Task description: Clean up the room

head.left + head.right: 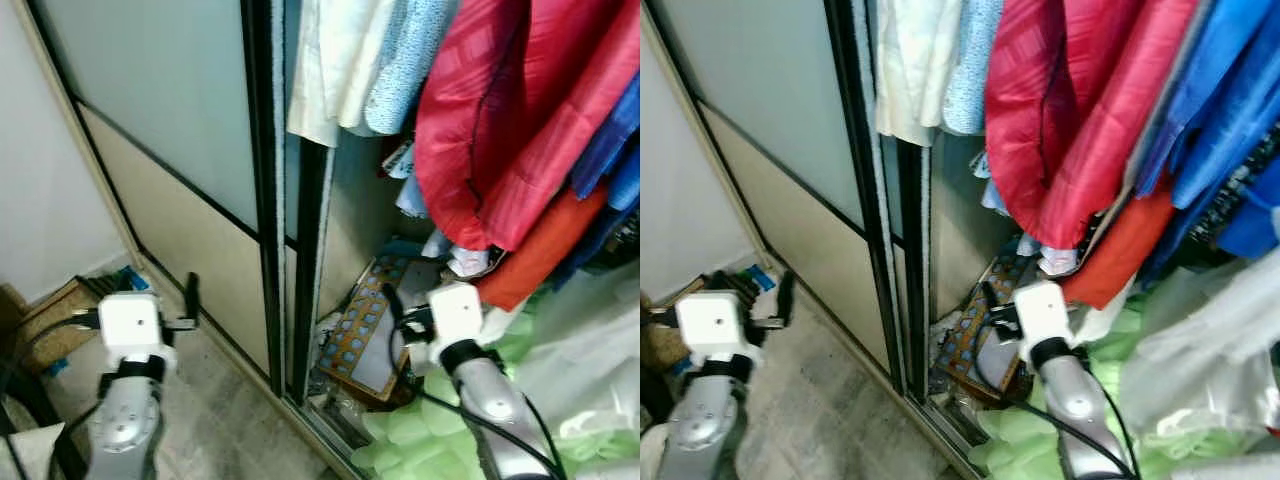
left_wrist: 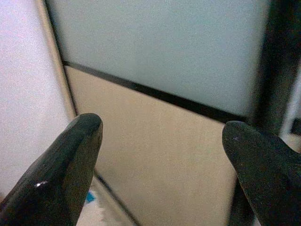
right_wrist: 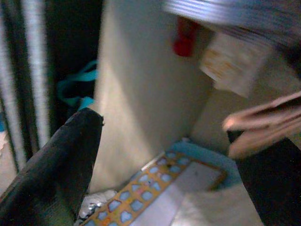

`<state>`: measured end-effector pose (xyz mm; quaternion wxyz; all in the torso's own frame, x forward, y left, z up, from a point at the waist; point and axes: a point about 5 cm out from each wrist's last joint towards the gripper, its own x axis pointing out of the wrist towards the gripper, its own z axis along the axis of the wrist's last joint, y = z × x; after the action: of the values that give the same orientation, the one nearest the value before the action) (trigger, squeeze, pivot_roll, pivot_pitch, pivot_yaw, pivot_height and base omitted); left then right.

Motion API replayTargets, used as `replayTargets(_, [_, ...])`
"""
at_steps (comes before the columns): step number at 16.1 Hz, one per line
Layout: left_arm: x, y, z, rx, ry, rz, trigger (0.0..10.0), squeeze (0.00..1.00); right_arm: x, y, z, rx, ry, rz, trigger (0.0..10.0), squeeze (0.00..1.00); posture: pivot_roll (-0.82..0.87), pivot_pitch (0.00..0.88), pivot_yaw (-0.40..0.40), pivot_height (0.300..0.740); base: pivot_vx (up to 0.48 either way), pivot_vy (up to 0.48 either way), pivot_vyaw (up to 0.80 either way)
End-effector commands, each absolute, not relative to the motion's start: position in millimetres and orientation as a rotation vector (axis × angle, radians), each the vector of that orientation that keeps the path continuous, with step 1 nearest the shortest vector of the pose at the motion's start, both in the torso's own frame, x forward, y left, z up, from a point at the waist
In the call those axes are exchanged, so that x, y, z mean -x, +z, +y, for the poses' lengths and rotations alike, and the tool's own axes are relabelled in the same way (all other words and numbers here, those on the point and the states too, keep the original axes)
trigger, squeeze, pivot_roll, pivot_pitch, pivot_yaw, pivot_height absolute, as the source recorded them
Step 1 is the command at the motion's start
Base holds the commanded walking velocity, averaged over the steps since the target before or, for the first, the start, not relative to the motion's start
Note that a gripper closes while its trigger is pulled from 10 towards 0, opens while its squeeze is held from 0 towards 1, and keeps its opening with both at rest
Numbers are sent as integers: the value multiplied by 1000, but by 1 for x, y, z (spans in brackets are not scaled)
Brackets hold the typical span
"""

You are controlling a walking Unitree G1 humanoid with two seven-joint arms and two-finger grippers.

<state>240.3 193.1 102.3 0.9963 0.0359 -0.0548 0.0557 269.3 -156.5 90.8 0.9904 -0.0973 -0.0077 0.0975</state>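
An open wardrobe is in front of me, its frosted sliding door (image 1: 170,150) pushed left. On the wardrobe floor leans an orange-framed board with blue shapes (image 1: 365,335). My right gripper (image 1: 400,305) reaches into the opening just above that board; in the right wrist view the right gripper (image 3: 164,165) is open, with the board (image 3: 155,193) beyond its fingers and nothing between them. My left gripper (image 1: 145,292) is raised in front of the sliding door. Its fingertips (image 2: 70,155) stand wide apart and hold nothing, so it is open too.
Red (image 1: 500,130), orange, blue and pale garments hang on the rail above. Light green fabric (image 1: 420,430) and white plastic (image 1: 580,350) are heaped at the lower right. A woven basket (image 1: 50,320) and clutter sit by the wall at the left. The door track crosses the floor.
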Motion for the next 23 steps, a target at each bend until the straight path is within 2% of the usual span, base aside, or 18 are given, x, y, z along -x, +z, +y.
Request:
replayTargets(1, [-241, 99, 189, -54, 91, -96, 10000, 0, -271, 95, -165, 172, 168, -16, 10000, 0, 7, 0, -9, 740, 0, 0, 0])
replayTargets(4, [-242, 96, 178, -27, 15, -66, 10000, 0, -262, 95, -175, 173, 89, 5, 10000, 0, -42, 0, 18, 740, 0, 0, 0])
replayTargets(5, [-243, 92, 172, -12, -21, -45, 10000, 0, -251, 90, -176, 130, 64, 41, 10000, 0, -47, 0, -16, 740, 0, 0, 0])
replayTargets(6, [-241, 90, 172, -10, -16, -39, 10000, 0, -246, 90, -171, 109, 78, 42, 10000, 0, -53, 1, -15, 740, 0, 0, 0])
replayTargets(9, [-236, 83, 171, 13, -44, 5, 10000, 0, -241, 93, -172, 183, 72, 14, 10000, 0, -73, 1, 1, 740, 0, 0, 0])
replayTargets(10, [-237, 84, 168, 15, -88, 11, 10000, 0, -243, 98, -175, 182, 45, 4, 10000, 0, -70, 8, 4, 740, 0, 0, 800])
replayTargets(14, [-232, 98, 170, 30, -82, -25, 10000, 0, -245, 98, -176, 169, 40, 14, 10000, 0, -27, 25, -23, 740, 0, 0, 800])
replayTargets(17, [-220, 93, 175, 37, -5, -1, 10000, 0, -244, 105, -168, 150, 65, 2, 10000, 0, -30, 32, -26, 740, 0, 0, 800])
replayTargets(23, [-227, 94, 168, 55, -60, 21, 10000, 0, -242, 101, -171, 155, 52, 19, 10000, 0, -39, 38, -11, 740, 0, 0, 800])
